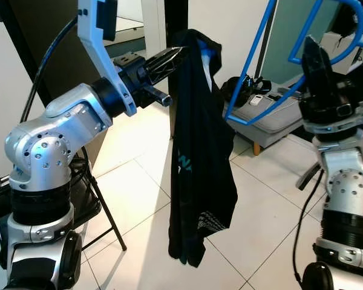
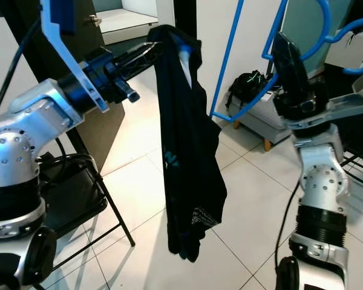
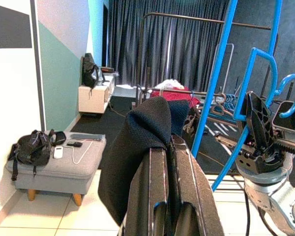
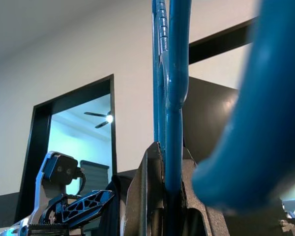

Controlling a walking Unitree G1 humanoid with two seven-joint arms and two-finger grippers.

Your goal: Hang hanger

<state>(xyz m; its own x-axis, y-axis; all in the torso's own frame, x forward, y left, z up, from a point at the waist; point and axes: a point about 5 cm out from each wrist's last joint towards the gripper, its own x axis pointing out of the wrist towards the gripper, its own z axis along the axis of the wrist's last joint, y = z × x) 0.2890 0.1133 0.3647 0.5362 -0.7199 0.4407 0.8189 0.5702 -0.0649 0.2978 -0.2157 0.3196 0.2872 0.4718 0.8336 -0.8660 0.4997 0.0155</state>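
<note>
Holding: we see 2 silver arms raised in front of us, each gripping something.
Left gripper (image 1: 180,54): its 2 black fingers are pressed together on the top edge of a black garment (image 1: 199,157), at the height of our left shoulder.
Garment: it hangs straight down from that pinch in a long dark fold, with a small teal mark partway down and pale print near the lower hem; its bottom edge hangs clear of the floor.
Right gripper (image 1: 311,48): it points upward on our right, fingers clamped on a thin bar of the blue hanger (image 1: 254,78).
Hanger: its blue plastic frame rises above the right gripper, with 1 long side slanting down toward the garment but apart from it; the hook (image 3: 290,93) curls near the gripper in the left wrist view.
Floor (image 1: 139,175): pale glossy tiles.
Behind: a grey footstool (image 1: 272,124) carries a black bag (image 3: 32,147) and small devices.
Left side: a black folding chair (image 1: 91,205) stands beside our left arm.
Far back: dark curtains and a metal clothes rail (image 3: 206,19) show in the left wrist view.
</note>
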